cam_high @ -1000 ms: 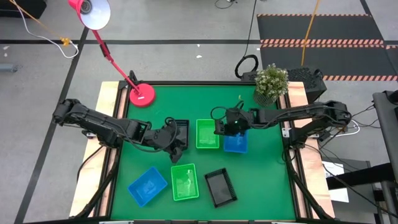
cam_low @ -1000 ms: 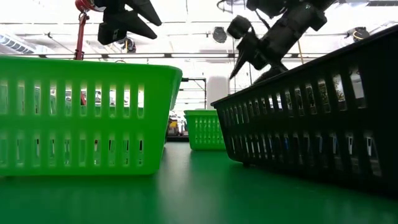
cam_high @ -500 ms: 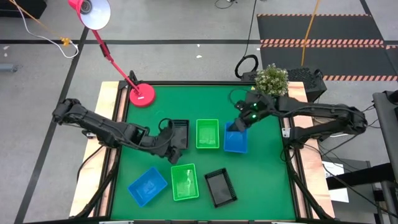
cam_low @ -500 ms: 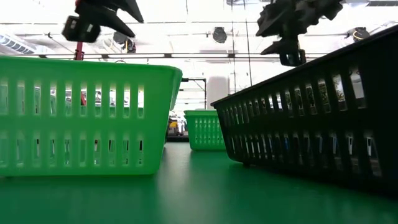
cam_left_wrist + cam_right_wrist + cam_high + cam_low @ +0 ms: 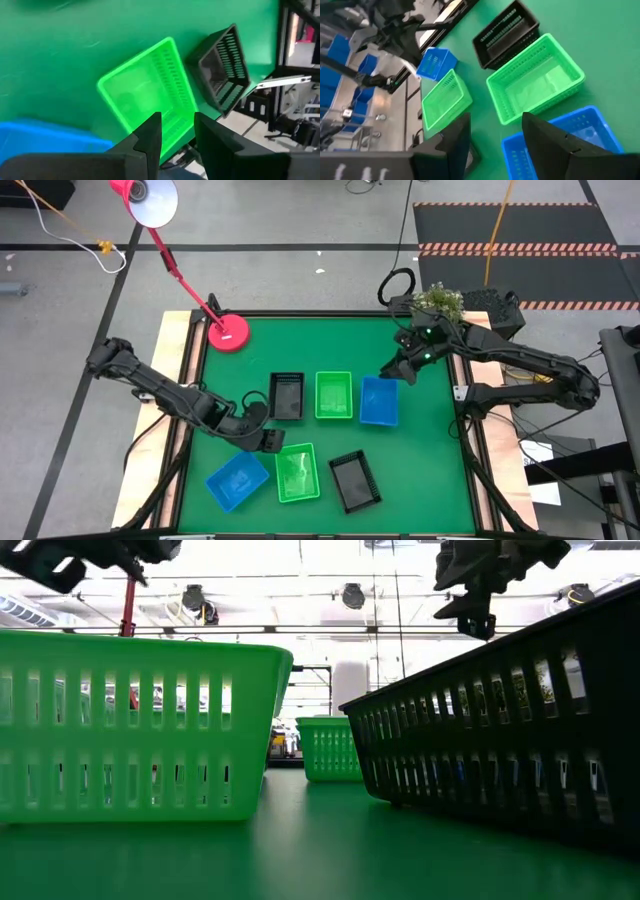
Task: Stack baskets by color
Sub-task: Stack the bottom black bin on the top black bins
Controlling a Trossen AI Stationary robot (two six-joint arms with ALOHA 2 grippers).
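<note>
Six baskets lie on the green table: black, green and blue in a row at centre, with blue, green and black toward six o'clock. Left gripper, fingers narrowly parted and empty, hovers at the near green basket's ten o'clock. Right gripper, fingers spread and empty, hangs at the far blue basket's one o'clock.

The baskets look like smooth, slightly glossy slotted plastic; the bench has a matt green cover.
</note>
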